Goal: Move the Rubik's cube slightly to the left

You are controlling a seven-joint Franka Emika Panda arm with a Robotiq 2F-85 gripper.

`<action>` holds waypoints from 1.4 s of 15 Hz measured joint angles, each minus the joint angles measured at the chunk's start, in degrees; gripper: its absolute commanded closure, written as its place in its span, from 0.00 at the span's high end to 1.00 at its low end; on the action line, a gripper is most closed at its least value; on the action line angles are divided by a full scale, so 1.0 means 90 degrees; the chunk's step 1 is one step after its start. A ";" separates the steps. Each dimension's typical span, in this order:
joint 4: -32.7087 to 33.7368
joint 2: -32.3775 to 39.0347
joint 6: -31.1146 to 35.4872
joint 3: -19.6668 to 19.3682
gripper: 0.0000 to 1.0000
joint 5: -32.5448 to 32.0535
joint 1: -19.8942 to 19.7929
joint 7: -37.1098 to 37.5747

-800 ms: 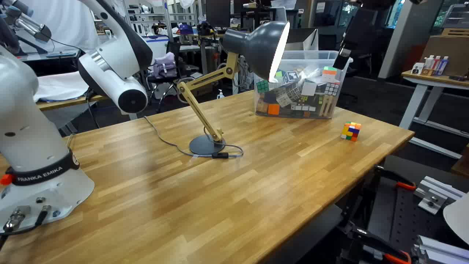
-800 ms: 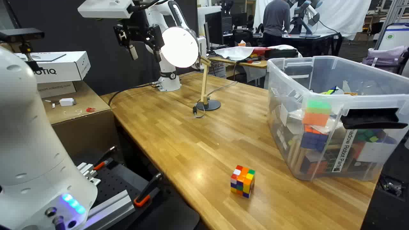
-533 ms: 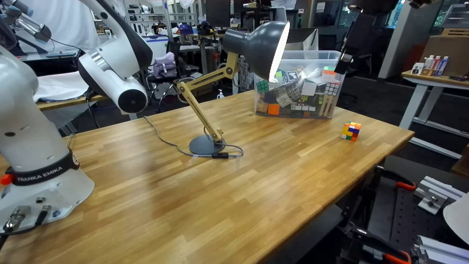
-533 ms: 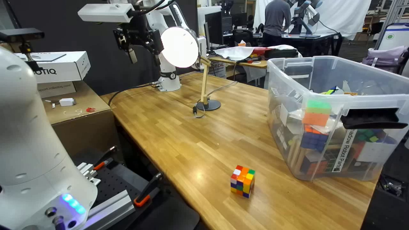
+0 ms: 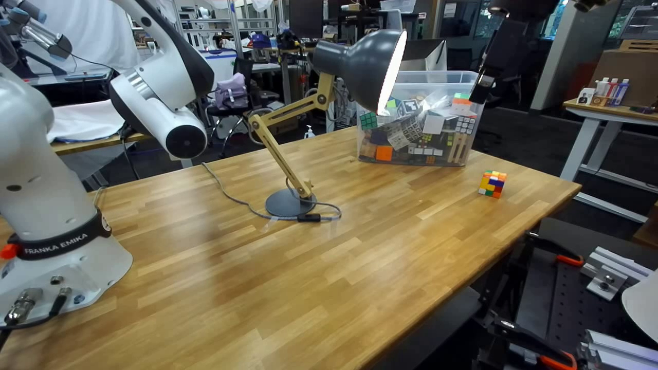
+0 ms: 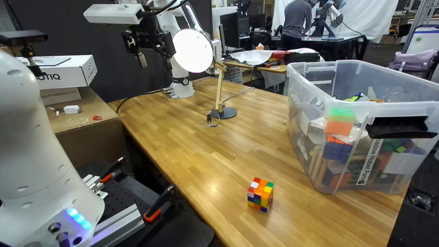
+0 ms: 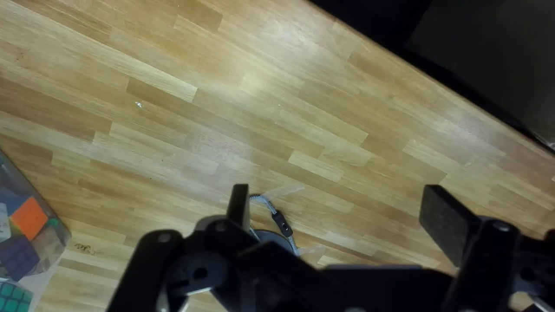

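Fingers stand wide apart along the lower part of the wrist view, with a loop of grey cord and its black switch showing between them. In an exterior view they hang at the upper left of the frame, well above the wooden worktop and, in the picture, just left of a lit desk lamp. The Rubik's cube — small, with orange, yellow, red, white, green and blue squares — sits on the worktop in the lower half of that view, right of centre and well apart from the fingers. Farther right stands a clear plastic bin, near the cube but not touching it, crowded with puzzle cubes.
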 measured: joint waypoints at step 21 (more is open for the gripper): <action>0.0104 0.1452 0.0343 -0.0593 1.00 -0.0373 -0.1769 0.0832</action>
